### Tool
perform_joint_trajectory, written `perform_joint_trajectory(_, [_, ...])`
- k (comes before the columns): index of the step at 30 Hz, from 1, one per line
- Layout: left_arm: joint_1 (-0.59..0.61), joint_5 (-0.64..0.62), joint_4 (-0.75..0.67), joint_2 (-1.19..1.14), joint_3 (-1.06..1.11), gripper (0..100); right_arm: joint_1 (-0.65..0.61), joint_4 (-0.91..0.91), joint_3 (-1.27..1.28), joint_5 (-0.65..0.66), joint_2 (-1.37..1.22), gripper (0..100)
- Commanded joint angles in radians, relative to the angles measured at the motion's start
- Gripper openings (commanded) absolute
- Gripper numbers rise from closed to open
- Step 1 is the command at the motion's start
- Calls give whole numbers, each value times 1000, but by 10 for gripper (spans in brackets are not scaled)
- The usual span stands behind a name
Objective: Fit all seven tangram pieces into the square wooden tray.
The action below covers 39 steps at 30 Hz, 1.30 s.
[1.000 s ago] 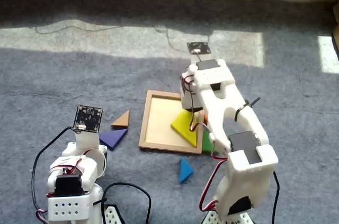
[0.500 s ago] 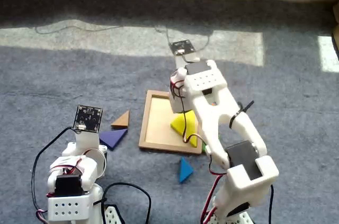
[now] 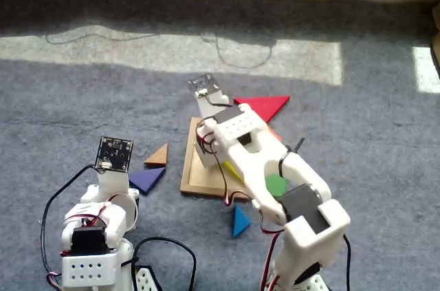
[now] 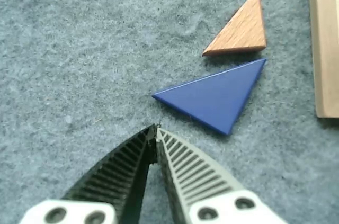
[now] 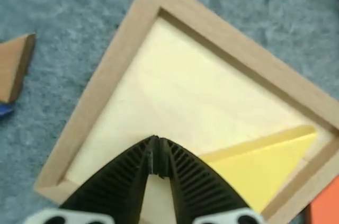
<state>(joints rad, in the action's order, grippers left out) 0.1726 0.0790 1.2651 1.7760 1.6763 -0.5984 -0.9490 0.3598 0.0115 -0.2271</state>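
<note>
The square wooden tray [image 3: 187, 164] [image 5: 117, 48] lies on the grey carpet. A yellow triangle [image 5: 260, 164] lies inside it toward one corner. My right gripper [image 5: 154, 142] is shut and empty, its tips low over the bare tray floor beside the yellow piece; in the high view the right arm [image 3: 237, 129] covers most of the tray. My left gripper [image 4: 155, 128] is shut and empty on the carpet, just short of the dark blue triangle [image 4: 214, 99] [image 3: 146, 179]. A wooden triangle [image 4: 241, 30] [image 3: 158, 155] [image 5: 13, 65] lies beside it, left of the tray.
A red triangle [image 3: 265, 105] lies beyond the tray's far right corner, with an orange piece [image 3: 274, 133] [image 5: 324, 208] close to it. A green piece [image 3: 275, 184] shows right of the tray, and a small blue triangle [image 3: 240, 221] lies in front of it.
The right arm has swung left across the tray and lowered, uncovering the red triangle and hiding most of the yellow one. The left arm has not moved.
</note>
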Motion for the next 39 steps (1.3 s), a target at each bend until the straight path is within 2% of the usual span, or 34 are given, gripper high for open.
perform_joint_trajectory(1, [8,3,-15,39,19,6,71,-107,-97,8,-31,6])
perform_joint_trajectory(6, [8,3,-14,39,19,6,125,-179,-154,9,-30,6])
perform_joint_trajectory(14, [16,5,-17,41,4,6,110,-208,-157,11,101,6])
perform_joint_trajectory(16, [64,5,-11,41,-42,6,110,-208,-156,8,200,6])
perform_joint_trajectory(20, [242,8,-18,41,-134,7,137,-226,-77,3,414,6])
perform_joint_trajectory(23, [280,126,-40,39,-217,7,179,-229,4,3,562,7])
perform_joint_trajectory(25, [271,187,-43,39,-263,7,211,-229,65,3,654,8])
perform_joint_trajectory(30, [180,164,-37,33,-420,8,329,-223,240,9,857,9])
perform_joint_trajectory(34, [93,166,46,21,-555,8,446,-209,349,9,952,10])
perform_joint_trajectory(39, [-31,163,109,-202,-734,8,575,-82,458,3,969,10])
